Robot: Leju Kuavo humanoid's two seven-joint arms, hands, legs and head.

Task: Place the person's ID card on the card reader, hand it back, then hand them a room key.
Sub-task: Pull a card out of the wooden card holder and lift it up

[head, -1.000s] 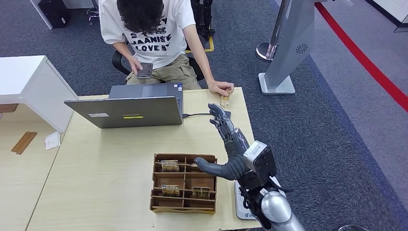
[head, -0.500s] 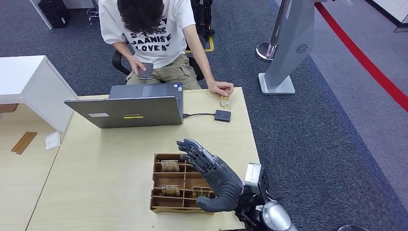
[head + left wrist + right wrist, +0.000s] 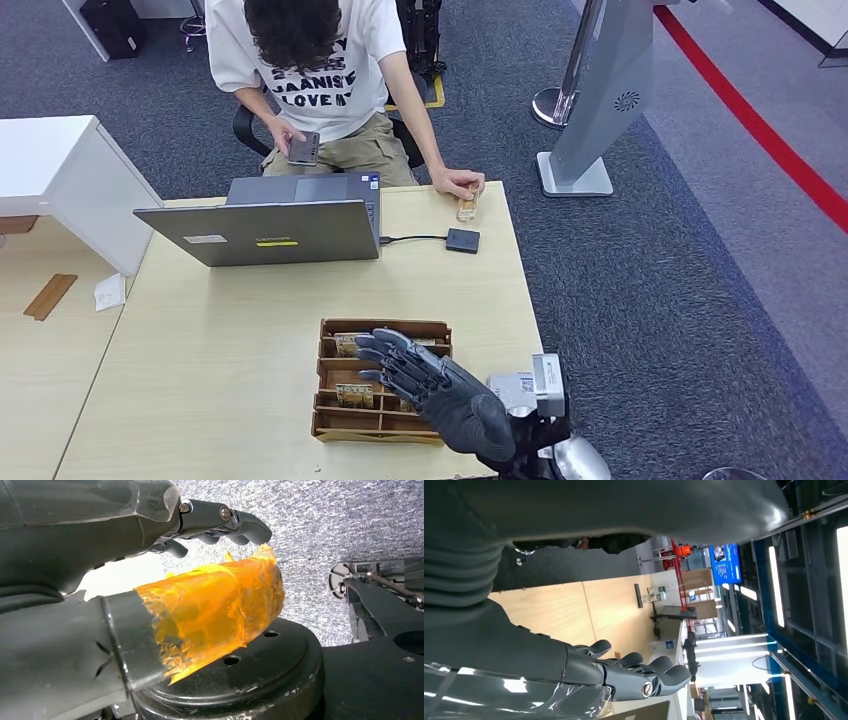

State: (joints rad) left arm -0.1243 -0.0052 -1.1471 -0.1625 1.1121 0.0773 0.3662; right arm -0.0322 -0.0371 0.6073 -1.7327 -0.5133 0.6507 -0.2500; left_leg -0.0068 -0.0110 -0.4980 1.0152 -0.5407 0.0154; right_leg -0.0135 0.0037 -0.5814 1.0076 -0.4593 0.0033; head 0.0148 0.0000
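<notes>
My right hand (image 3: 440, 392) hovers palm up over the right half of the wooden key box (image 3: 330, 425), fingers spread and holding nothing. Room key cards (image 3: 352, 345) stand in the box's slots, another one (image 3: 354, 396) just left of my fingers. The person's ID card (image 3: 466, 208) lies at the table's far edge under the person's hand (image 3: 458, 183). The small black card reader (image 3: 462, 240) sits just in front of it, wired to the laptop. In the right wrist view, my right hand (image 3: 589, 672) has its fingers stretched out. My left hand (image 3: 125, 555) hangs low over the floor, empty, its thumb wrapped in orange tape.
An open grey laptop (image 3: 262, 232) stands at the table's far left. The seated person (image 3: 310, 70) holds a phone (image 3: 303, 149) in the other hand. A white device (image 3: 508, 388) lies at the table's right edge under my right arm. A white cabinet (image 3: 60, 170) stands to the left.
My right hand has pulled back from near the card reader and turned palm up, moving over the key box. The person's hand and card have stayed in place.
</notes>
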